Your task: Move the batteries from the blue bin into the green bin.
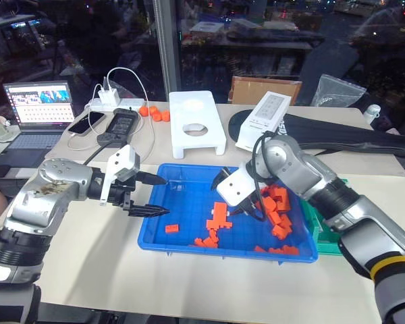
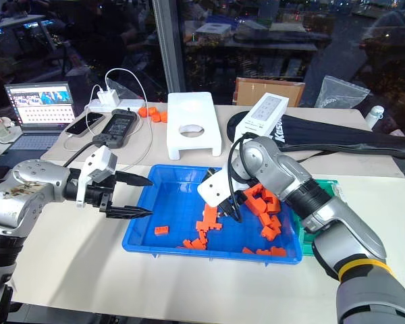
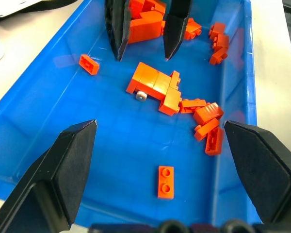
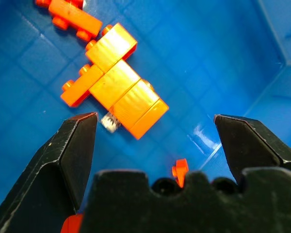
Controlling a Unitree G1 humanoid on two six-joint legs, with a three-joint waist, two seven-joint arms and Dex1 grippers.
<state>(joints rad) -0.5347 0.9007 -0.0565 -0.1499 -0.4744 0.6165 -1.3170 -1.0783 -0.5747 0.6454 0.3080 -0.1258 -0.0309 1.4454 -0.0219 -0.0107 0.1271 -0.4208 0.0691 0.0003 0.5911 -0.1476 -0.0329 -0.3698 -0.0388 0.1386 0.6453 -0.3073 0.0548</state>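
The blue bin (image 1: pixel 182 182) lies in the middle of the table, strewn with orange bricks. One battery (image 3: pixel 141 95), a small whitish cylinder, lies on the bin floor tucked against a cluster of joined orange bricks (image 3: pixel 155 85); the right wrist view shows the same battery (image 4: pixel 110 122). My right gripper (image 1: pixel 226 199) hangs open just above that cluster, pointing down, its jaws either side of it and holding nothing. My left gripper (image 1: pixel 165 196) is open and empty over the bin's left end. The green bin (image 1: pixel 316 223) sits at the blue bin's right, mostly hidden behind my right arm.
A heap of orange bricks (image 1: pixel 278 209) fills the bin's right part, and single bricks (image 3: pixel 166 182) lie near its front wall. Behind the bin stand a white stand (image 1: pixel 196 121), a white box (image 1: pixel 264 118), a black bag (image 1: pixel 344 135), phones (image 1: pixel 118 125) and a laptop (image 1: pixel 37 108).
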